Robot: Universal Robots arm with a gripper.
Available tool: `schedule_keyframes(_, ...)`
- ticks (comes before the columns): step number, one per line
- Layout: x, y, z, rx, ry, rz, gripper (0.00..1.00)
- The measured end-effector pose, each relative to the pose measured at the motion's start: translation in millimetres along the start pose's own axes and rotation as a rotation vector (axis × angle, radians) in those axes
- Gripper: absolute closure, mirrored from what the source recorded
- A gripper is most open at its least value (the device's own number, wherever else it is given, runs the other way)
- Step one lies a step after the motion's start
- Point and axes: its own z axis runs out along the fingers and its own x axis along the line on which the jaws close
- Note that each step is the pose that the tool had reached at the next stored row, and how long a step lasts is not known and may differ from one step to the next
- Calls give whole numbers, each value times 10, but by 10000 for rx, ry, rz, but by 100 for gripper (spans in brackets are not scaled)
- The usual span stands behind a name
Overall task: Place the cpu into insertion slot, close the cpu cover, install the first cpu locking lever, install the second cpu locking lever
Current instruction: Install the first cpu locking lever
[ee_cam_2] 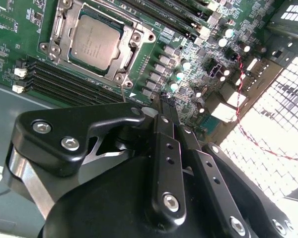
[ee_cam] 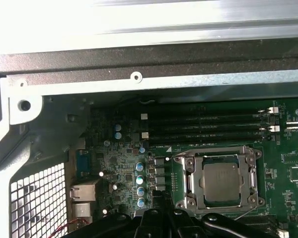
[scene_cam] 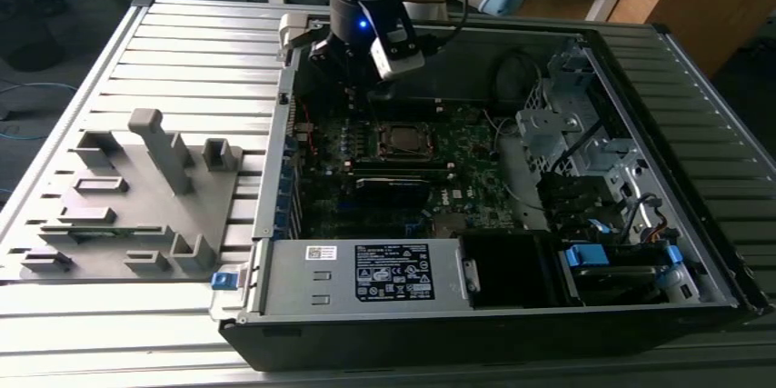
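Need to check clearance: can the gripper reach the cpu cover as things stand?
Probably yes: the gripper hangs beside the cpu cover, over open board, and nothing stands above the cover.

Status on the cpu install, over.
Claw shut, above motherboard near cpu. Cpu seated in insertion slot, cpu cover down around it. Raised locking lever between claw and cpu.

The tool (ee_cam_2: 164,99) hangs inside the open computer case (scene_cam: 485,338), with clear air between its tip and the low capacitors (ee_cam_2: 181,74) beneath. Just beyond the tip lies the cpu (ee_cam_2: 96,42), with nothing standing over it. Close beside the tool rises the grille wall (ee_cam_2: 273,99), with a red-black wire (ee_cam_2: 268,150) strung before it.
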Motion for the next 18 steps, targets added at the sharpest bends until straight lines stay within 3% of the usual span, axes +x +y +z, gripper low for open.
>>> schedule_keyframes(18,7,22,69,0,0,0,89)
